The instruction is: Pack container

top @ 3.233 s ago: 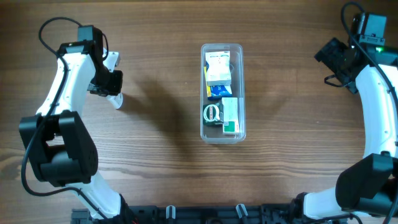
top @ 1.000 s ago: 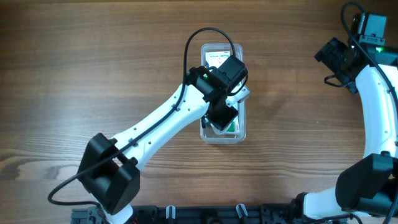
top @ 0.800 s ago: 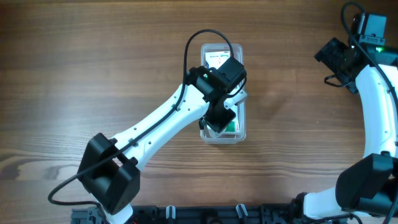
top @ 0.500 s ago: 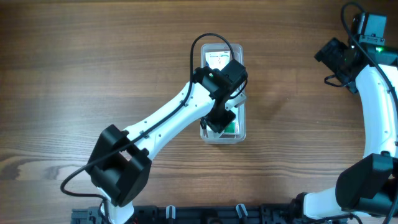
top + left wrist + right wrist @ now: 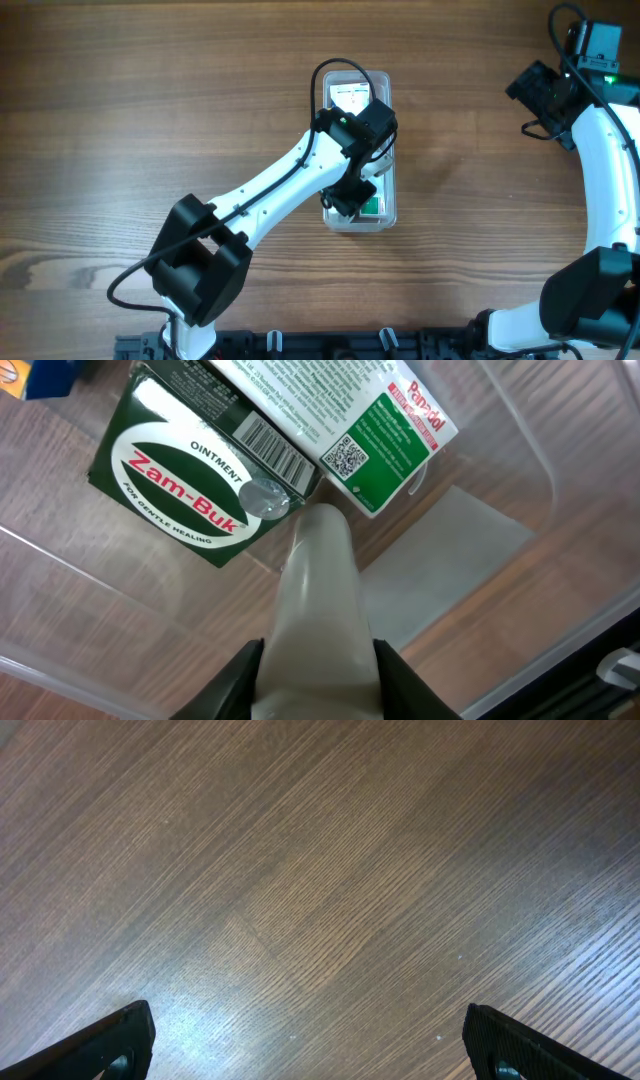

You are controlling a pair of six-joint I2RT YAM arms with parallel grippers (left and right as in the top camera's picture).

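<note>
The container [image 5: 391, 150] is a long clear tub in the middle of the table. It holds a white box [image 5: 350, 96] at the far end and a green and white box [image 5: 374, 205] at the near end. My left gripper [image 5: 350, 193] reaches into the near end, shut on a small white bottle [image 5: 315, 610]. In the left wrist view the bottle's tip lies against a green Zam-Buk box [image 5: 180, 490], beside a white and green Panadol box [image 5: 340, 410], within the container wall [image 5: 520, 450]. My right gripper [image 5: 310, 1050] is open and empty over bare wood at the far right [image 5: 537, 90].
A blue item [image 5: 40, 375] shows at the top left corner of the left wrist view, inside the container. My left arm [image 5: 270, 200] stretches diagonally from the front left across the table and hides the container's middle.
My left arm has swung from the table's left side to over the container, carrying the bottle, and in the last second has settled slightly toward its near end. The right arm has not moved.
</note>
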